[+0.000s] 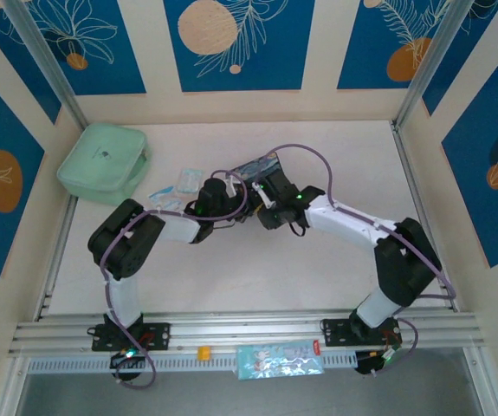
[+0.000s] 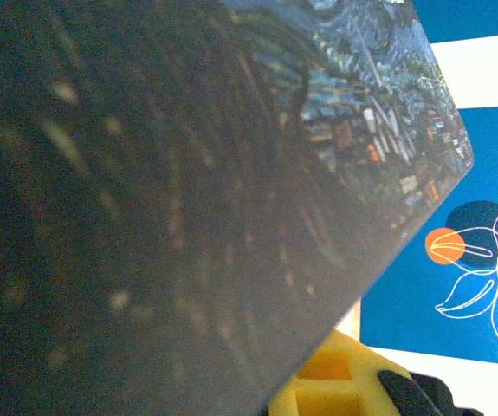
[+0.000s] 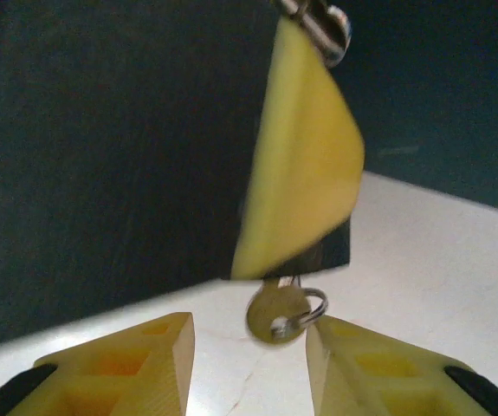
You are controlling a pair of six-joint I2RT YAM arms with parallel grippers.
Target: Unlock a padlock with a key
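The right tool point(image 3: 249, 325) stands partly open, one finger on each side of the key point(image 3: 276, 314) without touching it. The key's head hangs just ahead of the tips, so closing should catch it for a turn. Directly above, a yellow finger point(image 3: 300, 147) of the left tool point(image 1: 229, 185) hides most of what I take for the padlock point(image 3: 328, 247) (only a dark sliver shows). The left tool is clamped tight, on what I cannot tell. The tin point(image 3: 101, 147) crowds the right tool's left side, while bare counter point(image 3: 430, 260) opens to its right.

A mint-green pouch point(image 1: 103, 163) sits at the worktop's point(image 1: 257, 277) far left corner. Clear packets point(image 1: 179, 185) lie just right of it, and a blue painted tin point(image 2: 361, 113) farther right.
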